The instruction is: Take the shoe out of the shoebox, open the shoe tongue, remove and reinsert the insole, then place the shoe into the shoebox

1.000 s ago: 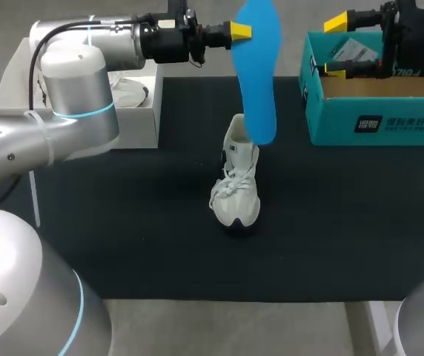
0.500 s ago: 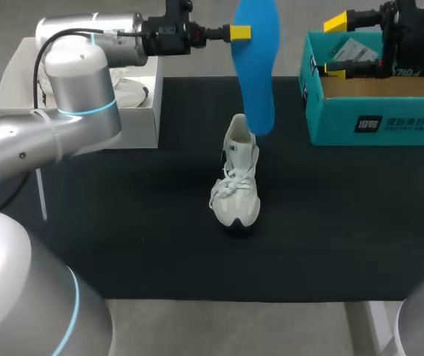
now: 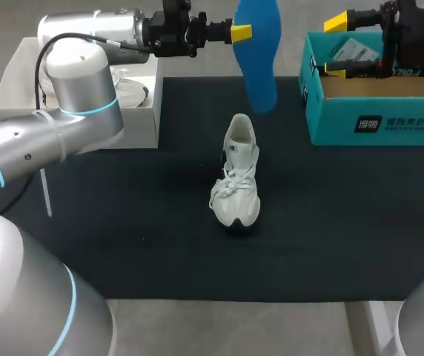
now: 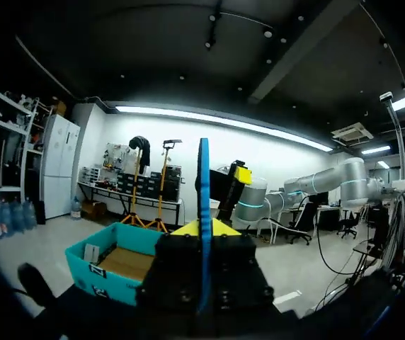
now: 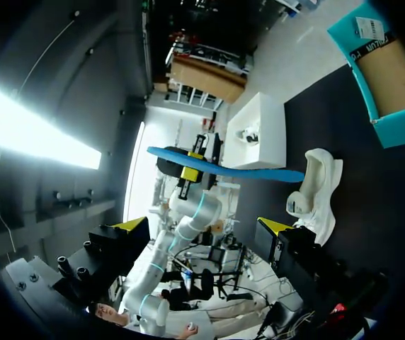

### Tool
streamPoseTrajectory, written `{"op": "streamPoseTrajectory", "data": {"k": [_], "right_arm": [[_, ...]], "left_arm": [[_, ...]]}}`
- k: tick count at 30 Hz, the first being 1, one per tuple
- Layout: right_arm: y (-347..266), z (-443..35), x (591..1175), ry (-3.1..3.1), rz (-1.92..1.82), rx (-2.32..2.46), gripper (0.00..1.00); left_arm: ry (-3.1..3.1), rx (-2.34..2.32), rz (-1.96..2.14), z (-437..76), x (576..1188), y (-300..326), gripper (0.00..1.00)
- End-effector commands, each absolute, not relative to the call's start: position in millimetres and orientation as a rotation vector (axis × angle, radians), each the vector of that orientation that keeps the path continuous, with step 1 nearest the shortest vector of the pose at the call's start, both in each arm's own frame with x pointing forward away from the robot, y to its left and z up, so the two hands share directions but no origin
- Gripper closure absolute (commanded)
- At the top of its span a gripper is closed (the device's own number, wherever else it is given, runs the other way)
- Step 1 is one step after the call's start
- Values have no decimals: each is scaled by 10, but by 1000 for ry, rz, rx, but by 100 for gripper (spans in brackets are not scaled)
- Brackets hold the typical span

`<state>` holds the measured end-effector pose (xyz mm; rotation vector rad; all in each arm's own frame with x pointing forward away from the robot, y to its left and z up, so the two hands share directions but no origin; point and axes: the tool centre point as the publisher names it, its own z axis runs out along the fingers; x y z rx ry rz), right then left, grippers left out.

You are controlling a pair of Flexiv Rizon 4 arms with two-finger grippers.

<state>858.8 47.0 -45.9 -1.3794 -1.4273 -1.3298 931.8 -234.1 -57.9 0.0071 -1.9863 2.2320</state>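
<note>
Blue insole [image 3: 258, 52], one; teal shoebox [image 3: 379, 133], one

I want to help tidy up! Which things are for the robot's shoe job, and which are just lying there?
For the job: blue insole, held in the left end effector; white shoe; teal shoebox.

Just lying about: white box; the other shoe inside it; black mat.

The head camera overlooks the table [image 3: 160, 245] from behind; the left wrist camera sights closely along the insole [image 4: 203, 212] toward the teal box [image 4: 110, 265], both of which the right sees from farther off.
</note>
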Motion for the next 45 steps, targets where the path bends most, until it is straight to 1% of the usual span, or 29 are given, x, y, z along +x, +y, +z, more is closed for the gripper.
{"op": "streamPoseTrajectory", "data": {"k": [1,5,7,9,11,45], "right_arm": [[480,-466,8596,-1428,-1329,-1380,0],[480,-466,8596,-1428,-1329,-1380,0],[480,-466,8596,-1428,-1329,-1380,0],[480,-466,8596,-1428,-1329,-1380,0],[480,-466,8596,-1428,-1329,-1380,0],[480,-466,8596,-1428,-1329,-1380,0]], "left_arm": [[-2442,-961,2384,-477,9352,-2349,100],[-2523,-1319,2386,-397,9368,-2336,100],[-2568,-1426,2421,-392,9406,-2316,100],[-2613,-1766,2355,-426,9454,-2294,100],[-2603,-1882,2347,-441,9470,-2284,100],[-2603,-1882,2347,-441,9470,-2284,100]]}}
